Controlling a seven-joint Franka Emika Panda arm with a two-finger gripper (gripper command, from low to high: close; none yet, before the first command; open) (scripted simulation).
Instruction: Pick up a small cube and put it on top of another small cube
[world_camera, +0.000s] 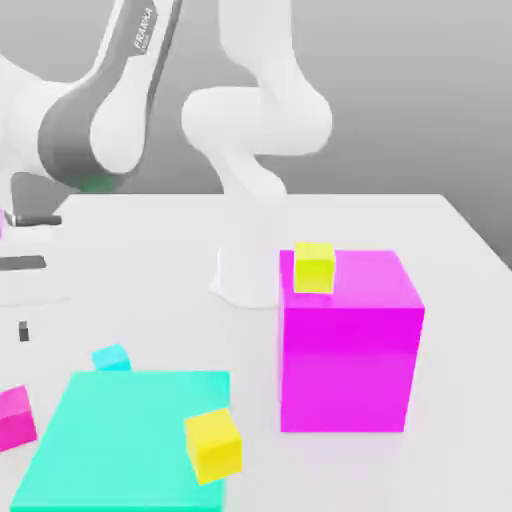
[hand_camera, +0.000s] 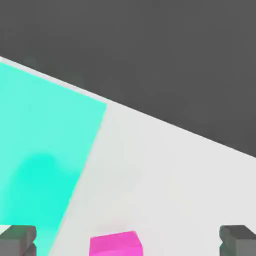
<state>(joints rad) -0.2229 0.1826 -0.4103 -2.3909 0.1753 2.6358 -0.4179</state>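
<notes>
The small cube (world_camera: 14, 416), plain magenta-pink, sits on the white table at the exterior view's left edge. In the hand view this small cube (hand_camera: 115, 244) lies below and between my two dark fingertips (hand_camera: 18, 240). My gripper (hand_camera: 127, 240) is open and holds nothing. In the exterior view one dark finger (world_camera: 23, 330) hangs above the small cube, apart from it. A small yellow cube (world_camera: 213, 444) rests on the flat cyan plate (world_camera: 120, 440). Another yellow cube (world_camera: 314, 267) sits on top of the large magenta block (world_camera: 345, 350). A small cyan cube (world_camera: 111, 357) lies behind the plate.
The arm's white base (world_camera: 245, 280) stands behind the large magenta block. The cyan plate (hand_camera: 40, 150) lies close beside the small cube. The table's edge (hand_camera: 175, 127) runs past the plate, with dark floor beyond it.
</notes>
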